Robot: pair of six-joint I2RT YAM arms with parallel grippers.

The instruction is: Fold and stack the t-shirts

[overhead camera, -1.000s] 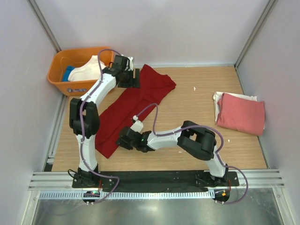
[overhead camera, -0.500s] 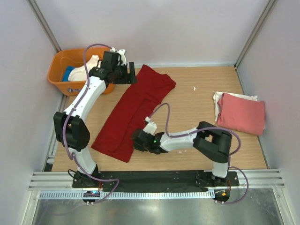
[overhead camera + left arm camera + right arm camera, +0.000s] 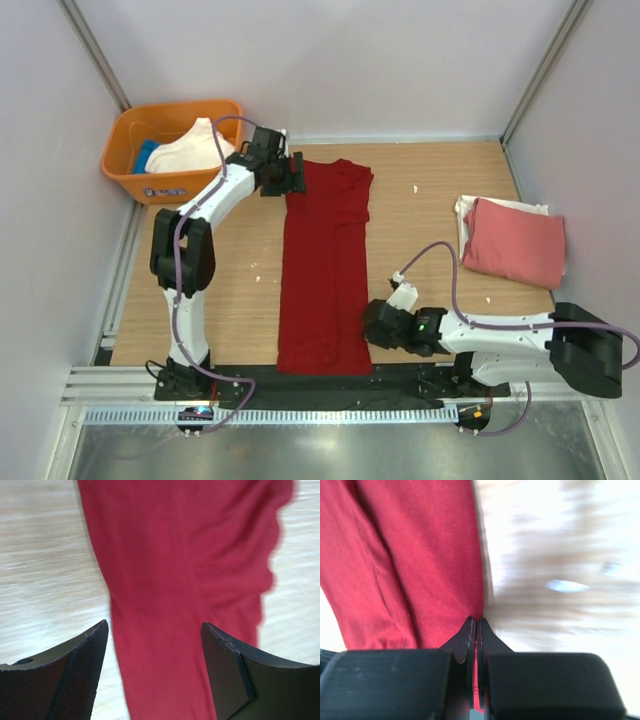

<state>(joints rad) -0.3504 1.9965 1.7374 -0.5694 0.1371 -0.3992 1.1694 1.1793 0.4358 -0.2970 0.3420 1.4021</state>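
The red shirt (image 3: pixel 325 270) is lying as a long, narrow strip down the middle of the table (image 3: pixel 430 190), one end far, the other at the near edge. The right gripper (image 3: pixel 476 622) is pinching its near right edge, jaws closed flat on the cloth. The left gripper (image 3: pixel 155 630) is hanging over the far left corner, jaws wide and holding nothing.

The step looks like squaring the strip before folding it end to end. The right should be pulling gently and low, so the layers are not sliding apart, and the left should be taking its corner first.

A pink shirt (image 3: pixel 515 250) is sitting folded on a white shirt (image 3: pixel 468 208) far right. A cream shirt (image 3: pixel 190 145) is sitting in the tub (image 3: pixel 120 165).
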